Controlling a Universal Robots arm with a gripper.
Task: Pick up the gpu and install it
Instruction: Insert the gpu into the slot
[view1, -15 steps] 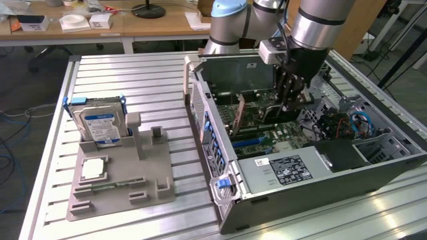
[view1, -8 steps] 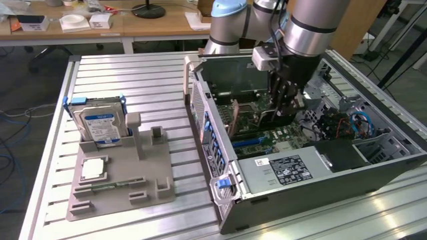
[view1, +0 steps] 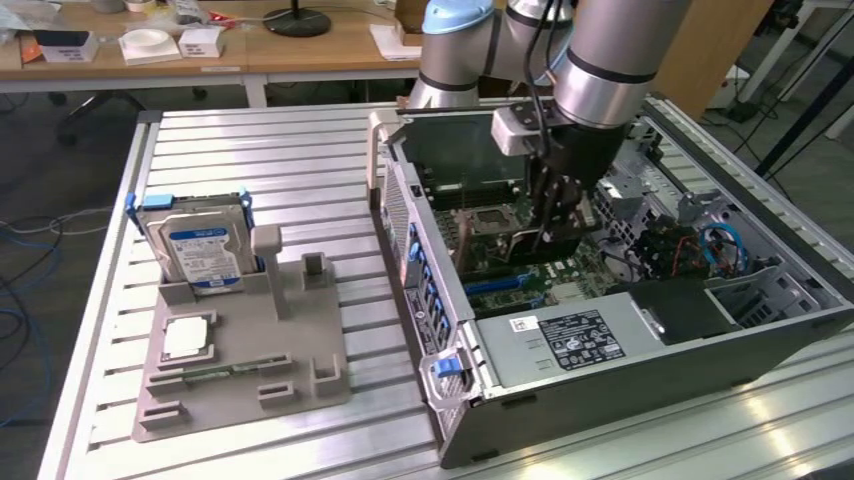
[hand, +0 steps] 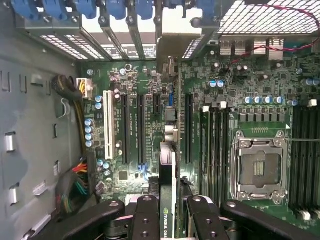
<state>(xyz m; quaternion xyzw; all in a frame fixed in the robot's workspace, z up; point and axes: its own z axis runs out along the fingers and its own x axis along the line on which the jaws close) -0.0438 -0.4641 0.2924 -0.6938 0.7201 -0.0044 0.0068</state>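
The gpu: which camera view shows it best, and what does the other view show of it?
The wrist view: the gpu stands edge-on, clamped in the gripper, its printed label visible, over the motherboard. In the exterior view it is a dark sliver below the gripper inside the computer case.

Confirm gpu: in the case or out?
In: the tool holds the gpu edge-on inside the PC case, over the motherboard. Seated: cannot tell.

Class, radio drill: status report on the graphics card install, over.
Gripper shut on graphics card. Card edge-on over motherboard slots, inside case. No blockage seen beneath.
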